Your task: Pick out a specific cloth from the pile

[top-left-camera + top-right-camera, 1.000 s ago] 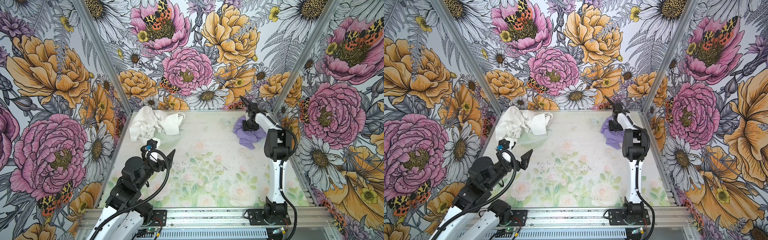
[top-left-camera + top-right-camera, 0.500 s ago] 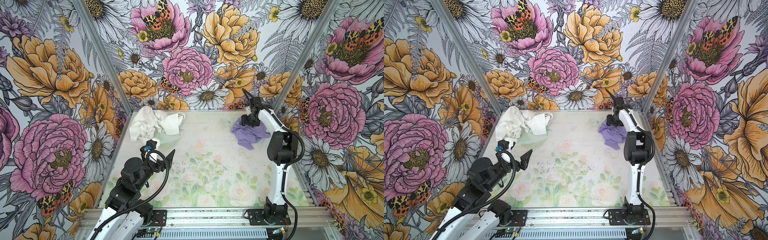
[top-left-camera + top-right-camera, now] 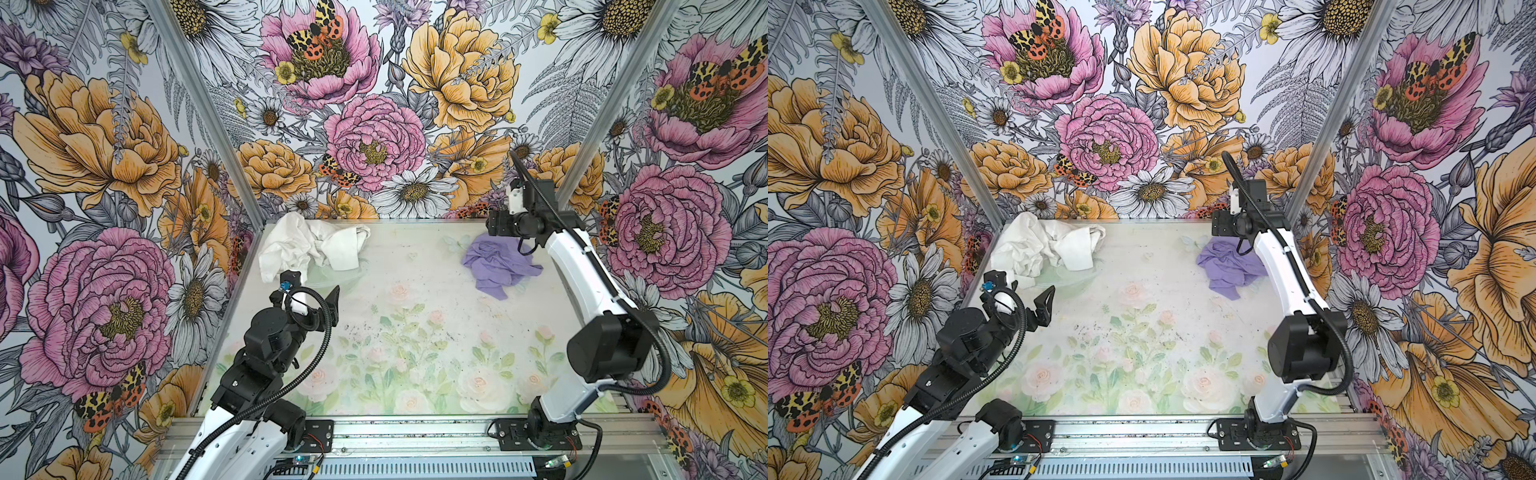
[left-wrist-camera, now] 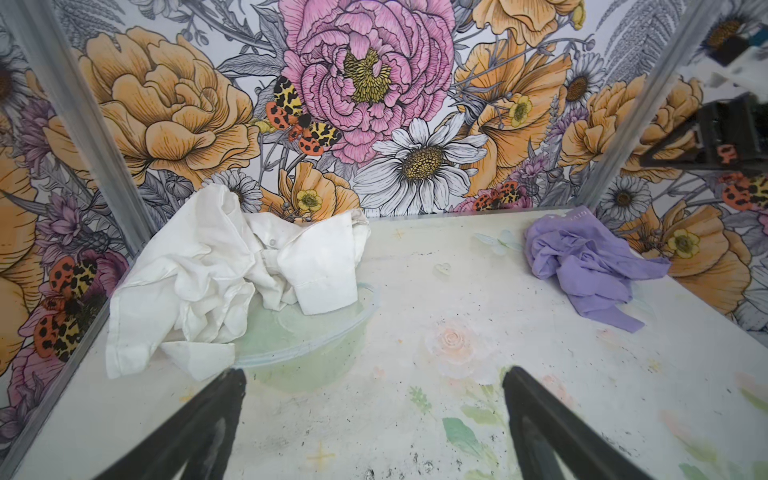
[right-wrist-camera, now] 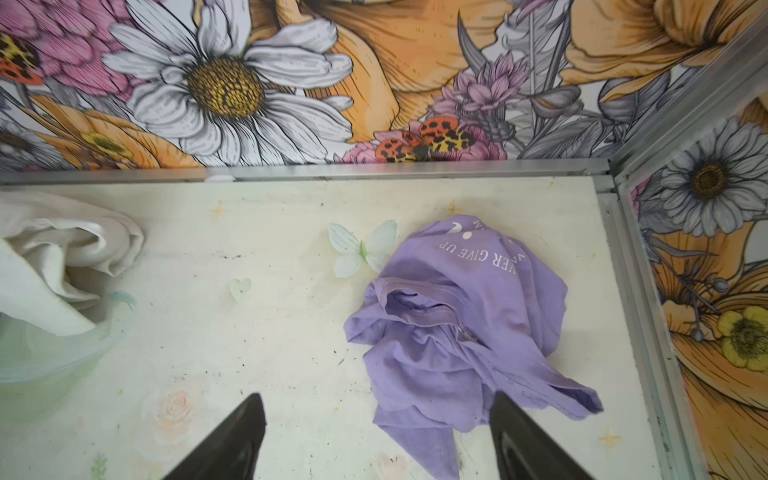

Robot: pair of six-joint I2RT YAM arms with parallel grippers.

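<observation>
Lying crumpled at about two o'clock on the worktop [image 3: 415, 299], well apart from the white cloth [image 3: 307, 247] at ten o'clock, the lavender cloth [image 3: 496, 262] looks singled out, both the right claw [image 5: 376, 436] above it and the left claw [image 4: 374, 415] spread, pinching nothing.

The table [image 3: 415, 332] is a pale board printed with faint roses and green leaves, speckled with dark specks near its middle. In the far left corner lies a crumpled white cloth [image 3: 309, 245], draped partly over a pale green bowl-like shape printed on the board (its rim shows just beside the cloth's edge). Near the far right corner, well apart from the white heap, a bunched lavender cloth [image 3: 496, 262] lies flat on the board, with white lettering visible in the right wrist view [image 5: 465, 316].
</observation>
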